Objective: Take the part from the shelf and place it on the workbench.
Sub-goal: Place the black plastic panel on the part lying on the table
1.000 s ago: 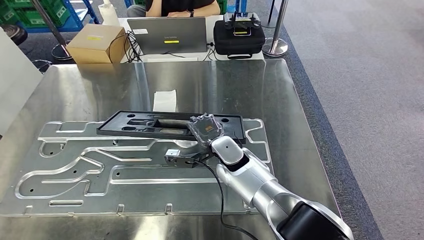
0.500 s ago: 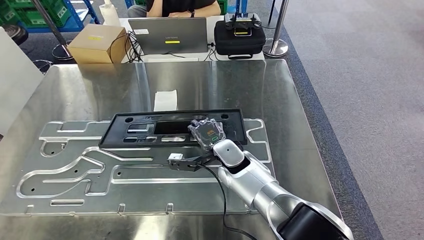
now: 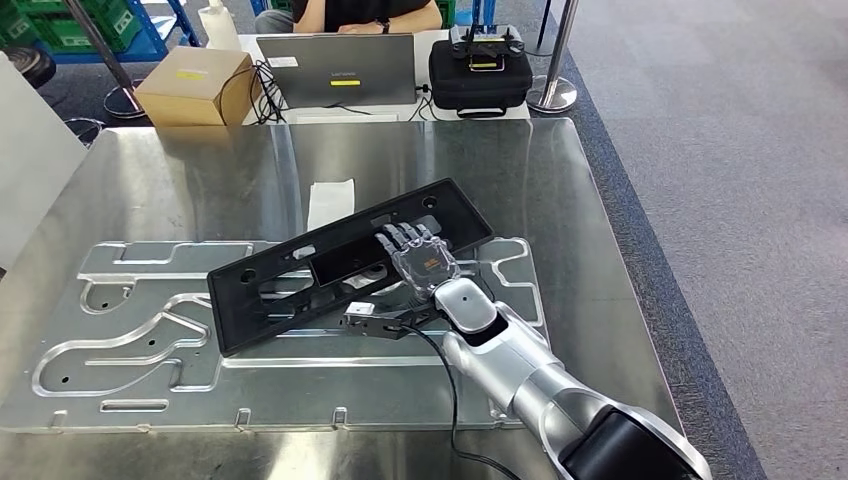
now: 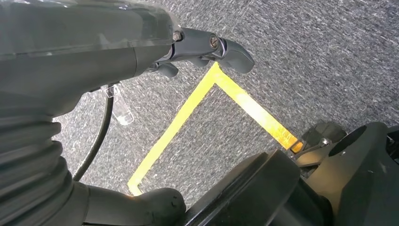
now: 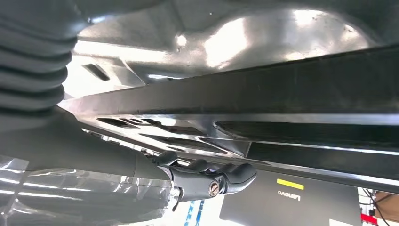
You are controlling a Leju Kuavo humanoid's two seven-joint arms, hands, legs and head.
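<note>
"Where is the black part (image 3: 340,265) now?"

"It lies on the worktop (image 3: 520,170), on top of the big flat metal plate (image 3: 140,340). It is long and thin. Its left end is near me and its right end is farther off, so it lies slanted."

"Which way is it from your hand?"

"My right hand (image 3: 425,262) is on the right end of it. Most of the part runs off to the left of my hand."

"Is your hand holding it?"

"My fingers (image 3: 405,237) are spread flat and rest on top of the part. I do not see them pinch it, so I think I am just touching it."

"What about your other hand?"

"My left hand (image 4: 207,49) hangs over the grey floor. It holds nothing. Its fingers are open. My right hand is the nearer one, so I think it should make the next move."
</note>
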